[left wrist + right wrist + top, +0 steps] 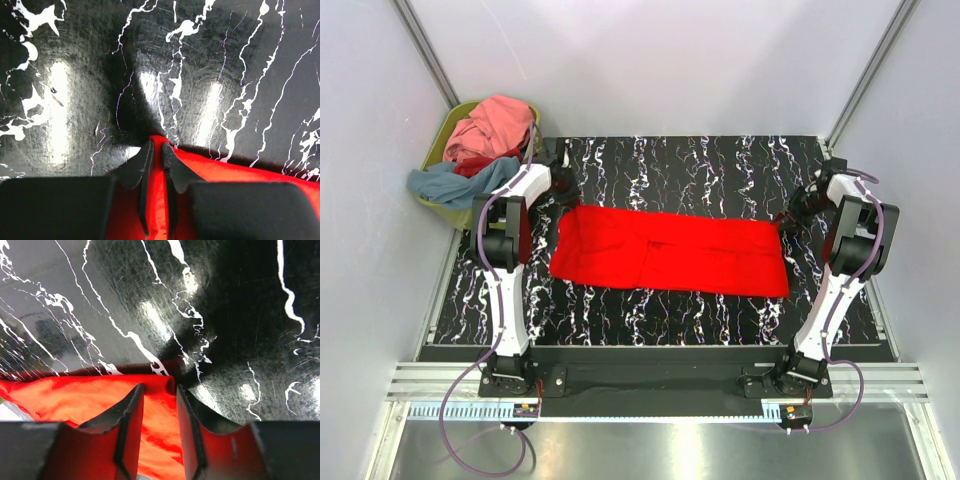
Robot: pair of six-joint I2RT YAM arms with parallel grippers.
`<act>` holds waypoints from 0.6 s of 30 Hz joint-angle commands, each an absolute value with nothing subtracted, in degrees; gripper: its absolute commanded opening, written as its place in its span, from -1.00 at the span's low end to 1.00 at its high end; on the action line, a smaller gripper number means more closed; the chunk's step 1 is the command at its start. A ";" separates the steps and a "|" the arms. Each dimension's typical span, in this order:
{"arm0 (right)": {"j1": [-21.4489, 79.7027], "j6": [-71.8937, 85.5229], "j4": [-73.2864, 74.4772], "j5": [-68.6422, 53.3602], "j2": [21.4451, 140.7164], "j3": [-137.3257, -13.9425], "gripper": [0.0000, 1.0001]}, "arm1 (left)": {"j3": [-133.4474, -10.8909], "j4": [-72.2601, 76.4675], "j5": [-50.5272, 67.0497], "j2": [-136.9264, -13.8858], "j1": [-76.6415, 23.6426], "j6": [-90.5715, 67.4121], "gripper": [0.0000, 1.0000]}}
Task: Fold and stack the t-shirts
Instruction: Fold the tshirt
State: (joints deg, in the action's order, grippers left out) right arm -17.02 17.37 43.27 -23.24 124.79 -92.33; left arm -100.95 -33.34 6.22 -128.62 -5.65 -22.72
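The olive-green basket [442, 137] stands off the table's [720, 165] far left corner. It holds a heap: a pink t-shirt [500, 122] on top, a grey-blue t-shirt [455, 185] spilling over the near rim, and a red t-shirt [472, 166] between them. The bright red t-shirt [670, 250] lies mid-table as a long band. The left gripper [157, 145] is narrowed onto its far left corner, pinching cloth. The right gripper [159, 387] straddles the far right corner with its jaws apart. The basket's interior is hidden under the heap, and in the top view both grippers are hard to make out against the dark table.
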 commanded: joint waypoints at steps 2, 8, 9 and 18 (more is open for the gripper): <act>-17.14 16.08 42.80 -22.33 126.47 -93.34 -0.29 | -103.71 -32.61 7.73 -129.99 -5.27 -22.67 -0.80; -17.49 18.10 42.80 -16.98 125.77 -93.34 -0.91 | -102.57 -32.17 5.10 -129.47 -5.01 -23.38 -1.00; -17.58 18.80 42.80 -15.92 125.60 -93.25 -0.98 | -102.13 -31.82 4.49 -128.59 -4.92 -23.73 -1.00; -18.98 24.08 40.09 -12.82 123.66 -91.41 -1.00 | -93.96 -21.46 0.18 -121.48 -4.48 -26.80 -1.00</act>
